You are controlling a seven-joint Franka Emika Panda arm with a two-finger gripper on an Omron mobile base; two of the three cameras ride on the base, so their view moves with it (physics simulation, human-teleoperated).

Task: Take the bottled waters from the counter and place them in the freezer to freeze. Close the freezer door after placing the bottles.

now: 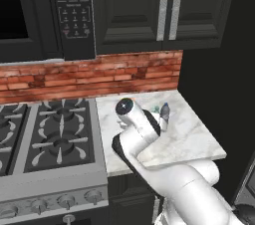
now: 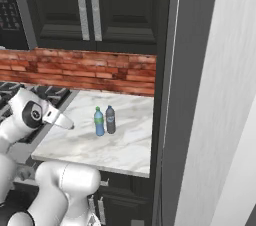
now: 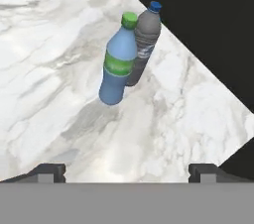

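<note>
- You are looking at both bottles standing upright on the counter: the blue bottle close to the grey bottle just behind it.
- Your gripper is hovering short of them, fingers spread wide and holding nothing.
- You are at 0 of 2 bottles frozen (grasping, carrying and shutting the door all remaining).

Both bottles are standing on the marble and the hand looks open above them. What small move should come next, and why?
Probably ease the hand forward and down toward the translucent blue bottle with the green cap. It stands nearest, upright on the white-grey marble counter, and the dark fingertips are spread wide with nothing between them. The greyish bottle with the blue cap stands close behind it, so approach carefully.
</note>
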